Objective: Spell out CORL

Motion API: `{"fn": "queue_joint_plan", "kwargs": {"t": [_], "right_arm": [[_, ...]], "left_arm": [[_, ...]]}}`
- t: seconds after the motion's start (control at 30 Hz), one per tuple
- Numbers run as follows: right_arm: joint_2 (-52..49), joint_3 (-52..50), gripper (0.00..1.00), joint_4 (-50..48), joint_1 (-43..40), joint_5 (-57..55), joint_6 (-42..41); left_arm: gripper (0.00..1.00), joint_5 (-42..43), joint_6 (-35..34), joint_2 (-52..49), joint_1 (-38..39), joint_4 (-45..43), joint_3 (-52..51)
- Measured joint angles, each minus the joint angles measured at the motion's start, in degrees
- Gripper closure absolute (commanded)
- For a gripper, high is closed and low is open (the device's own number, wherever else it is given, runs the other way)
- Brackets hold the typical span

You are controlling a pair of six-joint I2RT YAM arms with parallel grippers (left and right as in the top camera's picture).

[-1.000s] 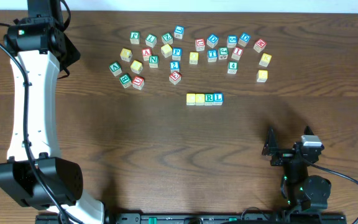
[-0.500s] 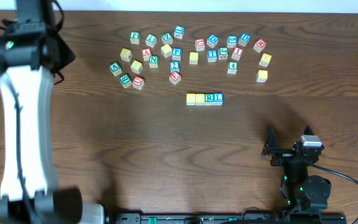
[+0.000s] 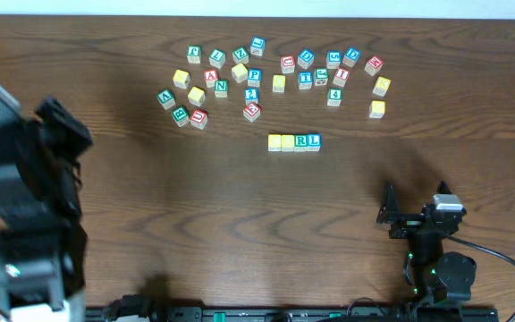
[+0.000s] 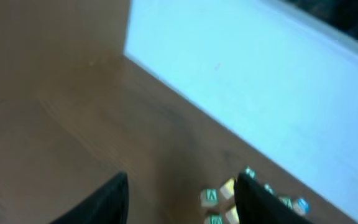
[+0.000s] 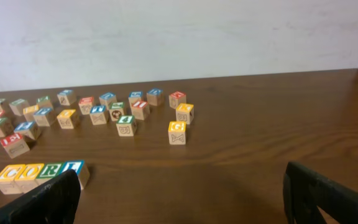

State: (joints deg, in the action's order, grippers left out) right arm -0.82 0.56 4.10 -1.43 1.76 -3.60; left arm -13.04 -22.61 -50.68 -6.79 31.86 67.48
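- Overhead view: a dark wooden table (image 3: pixel 240 224) is seen from above. Near its middle a row of four cubes (image 3: pixel 294 141) lies in a straight line, each touching the next. From left to right they are a first yellow cube (image 3: pixel 274 141), a second yellow cube (image 3: pixel 287 141), a cube with a green R (image 3: pixel 301 141) and a cube with a blue L (image 3: pixel 314 141).
- Beyond the row, towards the far edge, a loose scatter of other letter cubes (image 3: pixel 266 76) spreads in a wide band, apart from the row.
- The left arm (image 3: pixel 25 206) stands at the left edge, blurred and well away from all the cubes. Its pincer cannot be made out here.
- The right pincer (image 3: pixel 416 202) sits at the near right, well apart from the row, with its fingers spread.
- Left wrist view: the picture is blurred. The left pincer (image 4: pixel 182 199) points across bare table towards a pale wall (image 4: pixel 260 74). Its two dark fingers (image 4: pixel 114 199) stand apart with table and a few cubes showing between them. A few scattered cubes show near the right finger.
- Right wrist view: the right pincer (image 5: pixel 179 186) is spread wide and empty, with one finger in each lower corner. The row sits at lower left, just beside the left finger, and its faces read C, O, R, L. The scattered cubes lie farther back, near the wall.
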Motion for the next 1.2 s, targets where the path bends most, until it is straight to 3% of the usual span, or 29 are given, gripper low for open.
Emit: {"fn": "queue_joint_plan", "kwargs": {"t": [0.27,0.47,0.5,0.53,0.73,1.2], "right_arm": [[0.0,0.0,0.01,0.0,0.0,0.0,0.0],[0.1,0.0,0.01,-0.1,0.0,0.0,0.0],[0.1,0.0,0.01,-0.1,0.0,0.0,0.0],[0.1,0.0,0.01,-0.1,0.0,0.0,0.0],[0.1,-0.1,0.01,-0.1,0.0,0.0,0.0],[0.1,-0.1,0.01,-0.1,0.0,0.0,0.0]], "left_arm": [[0.46,8.5,9.1,22.9,-1.8,-22.3,-33.5],[0.46,10.4,15.2,39.0,-2.2,-27.3,-51.5],[0.46,10.5,16.6,40.5,-1.9,-27.9,-52.8],[0.02,10.6,18.0,41.8,-1.6,-27.8,-54.0],[0.02,11.3,25.2,48.6,1.7,-28.7,-62.4],[0.02,11.5,27.2,50.1,1.8,-29.5,-65.8]]}}
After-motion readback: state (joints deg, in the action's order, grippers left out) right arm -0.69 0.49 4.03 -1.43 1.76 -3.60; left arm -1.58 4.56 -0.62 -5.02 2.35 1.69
